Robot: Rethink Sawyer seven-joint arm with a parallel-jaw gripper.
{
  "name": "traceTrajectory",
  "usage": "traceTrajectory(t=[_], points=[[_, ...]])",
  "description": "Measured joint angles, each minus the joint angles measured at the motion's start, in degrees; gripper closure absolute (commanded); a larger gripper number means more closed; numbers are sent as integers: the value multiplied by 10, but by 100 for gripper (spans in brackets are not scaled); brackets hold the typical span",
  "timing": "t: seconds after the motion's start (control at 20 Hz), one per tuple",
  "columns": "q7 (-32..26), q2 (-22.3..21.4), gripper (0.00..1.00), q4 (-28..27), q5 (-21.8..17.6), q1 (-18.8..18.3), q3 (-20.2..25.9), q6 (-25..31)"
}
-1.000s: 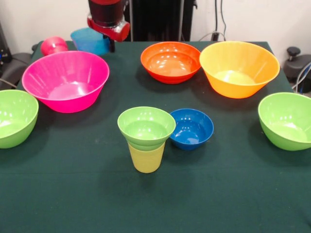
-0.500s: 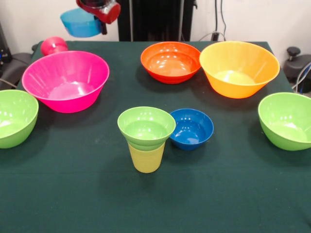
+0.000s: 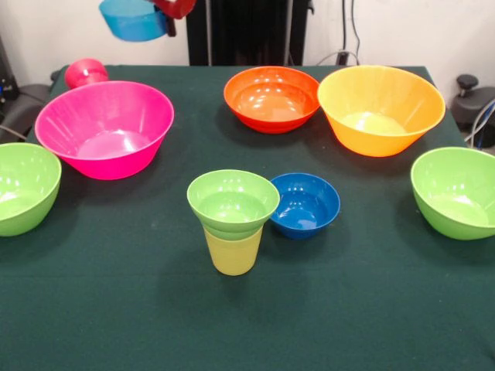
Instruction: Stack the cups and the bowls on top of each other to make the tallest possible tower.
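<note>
Currently eight bowls and two cups are counted. The light blue bowl (image 3: 133,19) is held aloft, clamped by the gripper (image 3: 172,9), higher than half a second earlier. The tower (image 3: 232,220), a lime bowl on the yellow cup, is left mid-table beside the dark blue bowl (image 3: 305,204).

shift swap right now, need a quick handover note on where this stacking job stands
Pincer: at the top edge, carrying the light blue bowl in the air above the table's far left corner.
Tower: a small lime green bowl seated in the yellow cup, centre front.
Loose: dark blue bowl beside the tower, pink bowl, orange-red bowl, yellow-orange bowl, two green bowls at the side edges, red cup.
Left: add the blue bowl, then the others.
</note>
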Motion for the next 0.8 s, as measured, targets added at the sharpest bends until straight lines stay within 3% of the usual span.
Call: traceTrajectory(t=[0.2,0.8], points=[[0,4,100,-24,4,25,1,44],[0,45,100,-181,15,135,19,171]])
